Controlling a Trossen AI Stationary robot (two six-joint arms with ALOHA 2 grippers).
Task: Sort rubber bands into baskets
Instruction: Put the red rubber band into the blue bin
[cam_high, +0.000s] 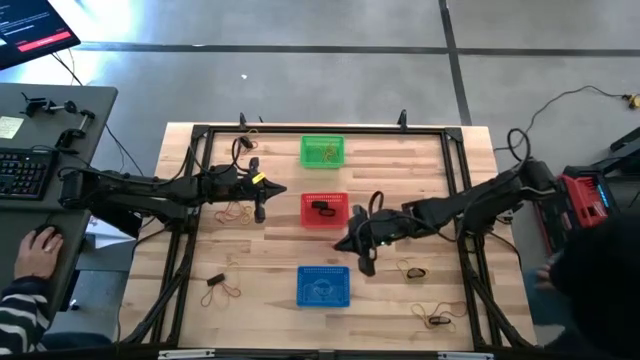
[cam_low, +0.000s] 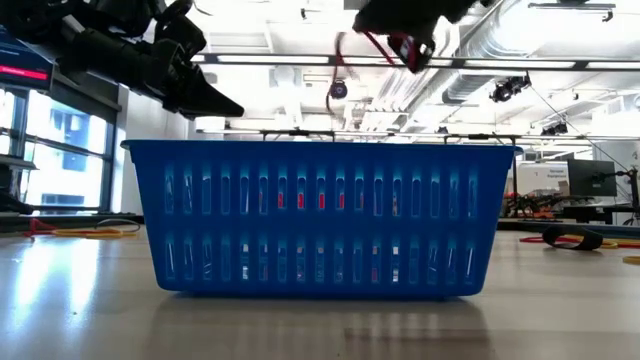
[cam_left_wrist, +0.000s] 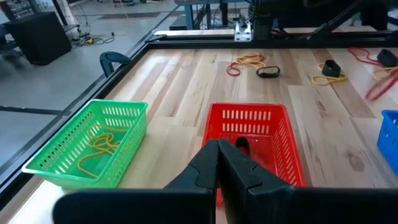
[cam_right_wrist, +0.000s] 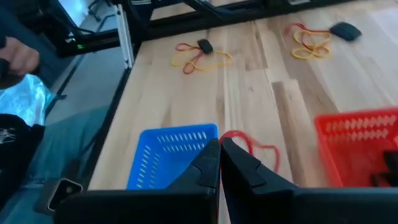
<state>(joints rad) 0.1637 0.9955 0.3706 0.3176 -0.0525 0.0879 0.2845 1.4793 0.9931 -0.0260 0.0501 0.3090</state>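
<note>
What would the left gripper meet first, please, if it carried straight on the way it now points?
Probably the red basket: the left gripper, shut, points straight at its near side, though depth is hard to judge.

overhead view straight down on table (cam_high: 400, 170), low view level behind blue basket (cam_low: 320, 215), wrist views both sharing red basket (cam_left_wrist: 252, 134)

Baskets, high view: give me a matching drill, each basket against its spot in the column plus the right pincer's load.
Column 1:
1 green basket
2 red basket
3 blue basket
4 right pincer

Column 2:
A middle of the column
B shut on a red rubber band
C end nearest the table's far edge
D end nearest the table's near edge

Pairs: 1-C, 2-A, 3-D, 4-B
</note>
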